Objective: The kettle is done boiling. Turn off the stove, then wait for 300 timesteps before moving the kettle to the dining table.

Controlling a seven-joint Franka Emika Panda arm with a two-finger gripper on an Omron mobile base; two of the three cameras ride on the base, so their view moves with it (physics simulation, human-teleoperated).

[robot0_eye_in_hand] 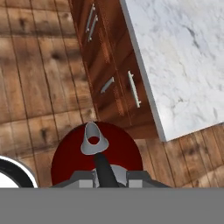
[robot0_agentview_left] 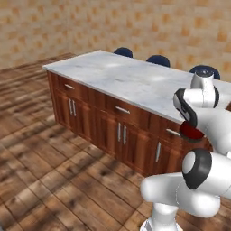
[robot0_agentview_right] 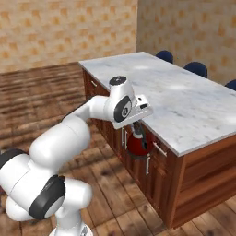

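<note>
My gripper (robot0_agentview_right: 138, 128) is shut on the dark arched handle of the red kettle (robot0_agentview_right: 136, 144), which hangs under the hand above the wood floor. The kettle (robot0_agentview_left: 191, 131) is beside the table's wooden front, below the level of its top. In the hand view the kettle (robot0_eye_in_hand: 70, 158) sits at the bottom with its grey spout toward the cabinets, and the gripper (robot0_eye_in_hand: 109, 177) is clamped on the handle. The dining table (robot0_agentview_right: 184, 101) with its marble top (robot0_agentview_left: 126, 79) stretches ahead, its near corner (robot0_eye_in_hand: 183, 57) to the right of the kettle. The stove is out of view.
Blue chairs (robot0_agentview_left: 158, 60) (robot0_agentview_right: 197, 68) stand along the table's far side. Cabinet doors with steel handles (robot0_agentview_left: 121, 131) line its near face. Wood floor (robot0_agentview_left: 54, 180) spreads to the left, with a tan tiled wall (robot0_agentview_right: 69, 32) behind.
</note>
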